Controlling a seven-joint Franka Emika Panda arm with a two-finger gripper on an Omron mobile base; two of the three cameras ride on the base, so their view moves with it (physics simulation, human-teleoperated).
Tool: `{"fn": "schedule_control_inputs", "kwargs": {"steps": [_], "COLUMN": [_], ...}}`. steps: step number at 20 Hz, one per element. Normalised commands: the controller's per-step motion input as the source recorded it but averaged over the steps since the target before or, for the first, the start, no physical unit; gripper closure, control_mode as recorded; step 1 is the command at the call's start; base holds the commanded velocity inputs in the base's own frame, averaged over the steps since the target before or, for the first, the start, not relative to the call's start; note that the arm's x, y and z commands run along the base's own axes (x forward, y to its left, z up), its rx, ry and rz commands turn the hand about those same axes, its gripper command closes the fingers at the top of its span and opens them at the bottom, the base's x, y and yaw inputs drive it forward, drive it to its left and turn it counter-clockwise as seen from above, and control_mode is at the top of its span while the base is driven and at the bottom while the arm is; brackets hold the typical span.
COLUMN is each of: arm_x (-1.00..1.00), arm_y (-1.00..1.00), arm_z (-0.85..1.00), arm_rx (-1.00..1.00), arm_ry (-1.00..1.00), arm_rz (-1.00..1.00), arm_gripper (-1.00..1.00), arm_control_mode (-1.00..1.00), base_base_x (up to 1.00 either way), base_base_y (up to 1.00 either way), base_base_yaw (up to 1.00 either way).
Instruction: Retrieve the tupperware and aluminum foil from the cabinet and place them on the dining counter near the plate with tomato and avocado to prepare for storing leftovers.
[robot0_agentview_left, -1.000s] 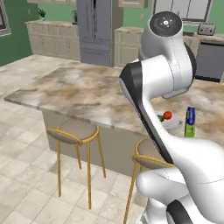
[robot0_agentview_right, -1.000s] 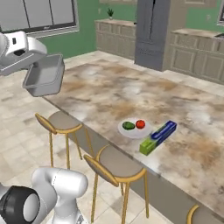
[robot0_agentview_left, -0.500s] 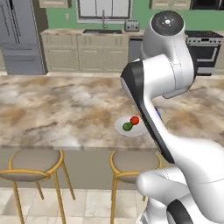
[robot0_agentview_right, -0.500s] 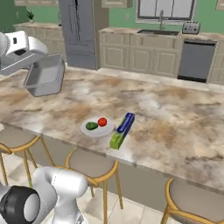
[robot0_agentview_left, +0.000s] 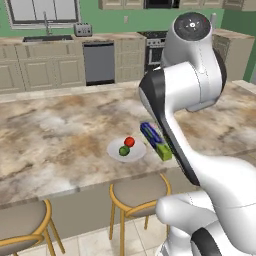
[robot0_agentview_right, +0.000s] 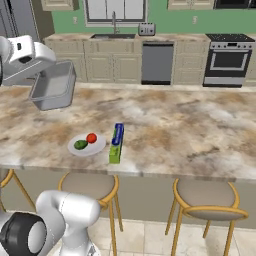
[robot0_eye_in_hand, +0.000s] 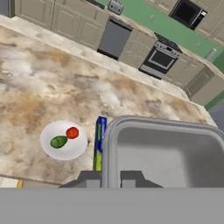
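The gripper grips the grey translucent rectangular tupperware by its rim, high above the marbled dining counter; best lowered level near the white plate, clear of the blue foil carton

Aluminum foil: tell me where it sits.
The aluminum foil lies flat on the dining counter, just right of the plate in the right base view.

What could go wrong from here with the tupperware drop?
The hand pinches only the rim of the tupperware, which hangs tilted above the dining counter; it may slip or land askew. The aluminum foil lies right beside the plate, so a descent there could knock it or the tomato.
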Motion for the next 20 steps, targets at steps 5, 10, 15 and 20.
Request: {"fn": "schedule_control_inputs", "kwargs": {"steps": [5,10,15,20], "arm_x": [0.56,0.18,0.02,0.04], "arm_y": [0.46,0.28,0.62,0.74], "arm_z": [-0.11,-0.33,-0.62,-0.88], "arm_rx": [0.00,0.01,0.00,0.05], "arm_ry": [-0.08,0.05,0.12,0.06], "arm_rz": [-0.29,0.00,0.04,0.15], "arm_gripper": [1.00,1.00,1.00,1.00], "arm_control_mode": [-1.00,-1.00,-1.00,-1.00], "base_base_x": [0.00,0.00,0.00,0.00], "base_base_y": [0.00,0.00,0.00,0.00], "base_base_yaw": [0.00,0.00,0.00,0.00]}}
